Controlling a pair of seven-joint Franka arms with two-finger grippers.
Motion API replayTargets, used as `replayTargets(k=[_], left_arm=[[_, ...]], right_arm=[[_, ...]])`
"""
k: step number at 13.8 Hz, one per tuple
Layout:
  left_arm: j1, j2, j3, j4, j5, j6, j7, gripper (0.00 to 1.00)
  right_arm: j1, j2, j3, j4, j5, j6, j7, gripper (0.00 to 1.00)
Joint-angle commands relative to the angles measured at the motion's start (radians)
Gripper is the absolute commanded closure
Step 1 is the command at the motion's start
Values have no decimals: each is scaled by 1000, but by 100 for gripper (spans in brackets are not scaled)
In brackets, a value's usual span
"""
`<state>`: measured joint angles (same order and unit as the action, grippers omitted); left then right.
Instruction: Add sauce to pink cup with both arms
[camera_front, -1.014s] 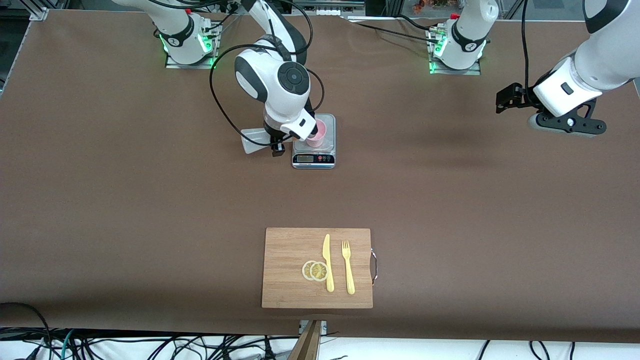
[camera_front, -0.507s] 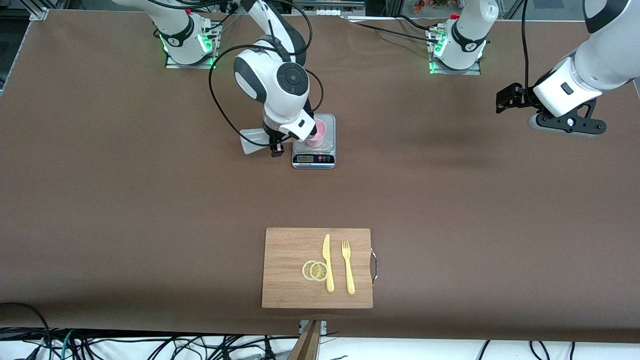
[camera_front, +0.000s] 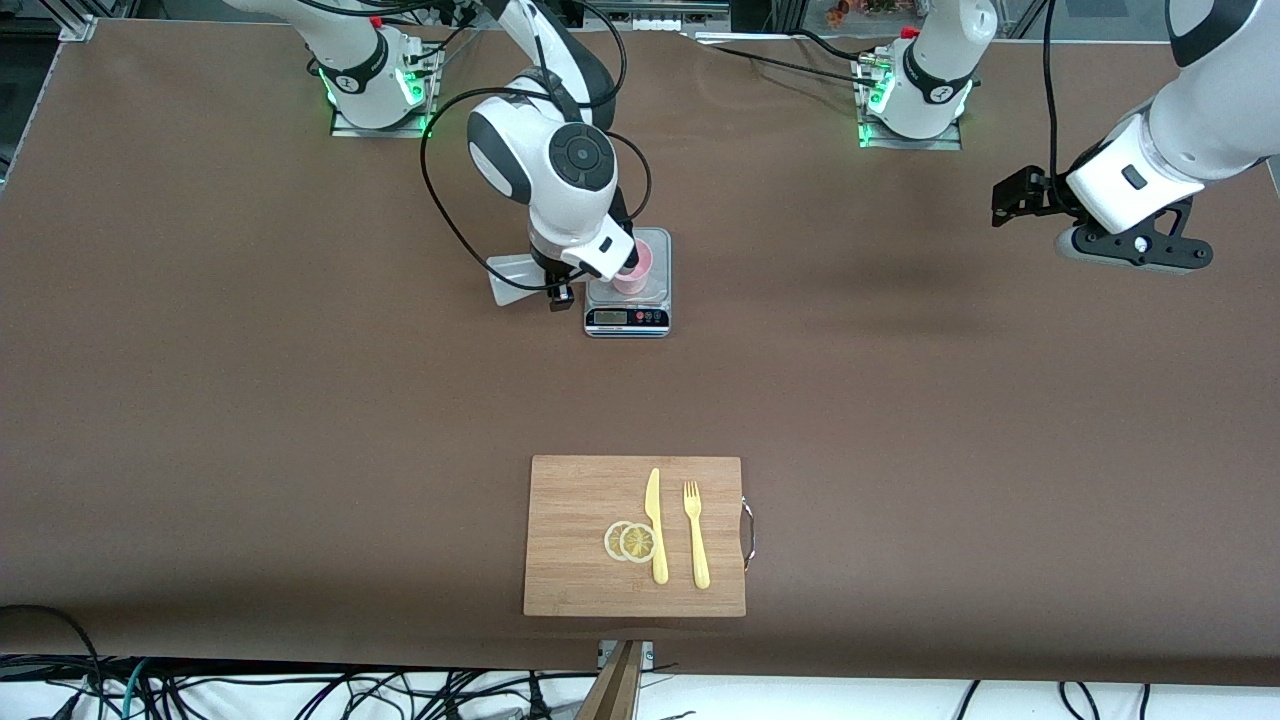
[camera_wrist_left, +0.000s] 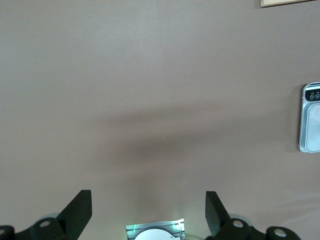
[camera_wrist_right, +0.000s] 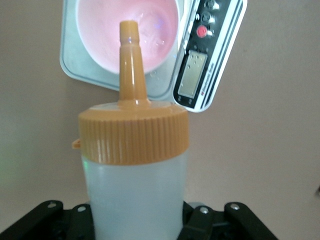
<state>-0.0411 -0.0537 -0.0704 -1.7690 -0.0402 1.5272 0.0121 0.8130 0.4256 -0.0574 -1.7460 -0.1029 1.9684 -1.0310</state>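
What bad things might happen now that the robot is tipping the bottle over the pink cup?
1. The right gripper holds the sauce bottle tilted with its nozzle over the pink cup; if the aim drifts, sauce may land on the scale instead.
2. Nothing steadies the cup: the left gripper waits open over the table's end, so a nudge from the nozzle might tip the cup.

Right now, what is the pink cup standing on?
The pink cup stands on the grey kitchen scale, on its metal plate. The right gripper holds the sauce bottle over it. The arm covers part of the cup.
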Motion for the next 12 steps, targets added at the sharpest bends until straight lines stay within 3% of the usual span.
replayTargets(k=[1, 7, 12], left_arm=[[-6, 5, 1, 22, 7, -21, -9, 0], [-6, 5, 0, 22, 8, -21, -9, 0], [-6, 5, 0, 22, 8, -21, -11, 0]], right_arm=[[0, -18, -9, 5, 52, 4, -47, 100], [-12, -27, -68, 3, 175, 14, -136, 100], [-12, -33, -214, 2, 342, 9, -328, 100]])
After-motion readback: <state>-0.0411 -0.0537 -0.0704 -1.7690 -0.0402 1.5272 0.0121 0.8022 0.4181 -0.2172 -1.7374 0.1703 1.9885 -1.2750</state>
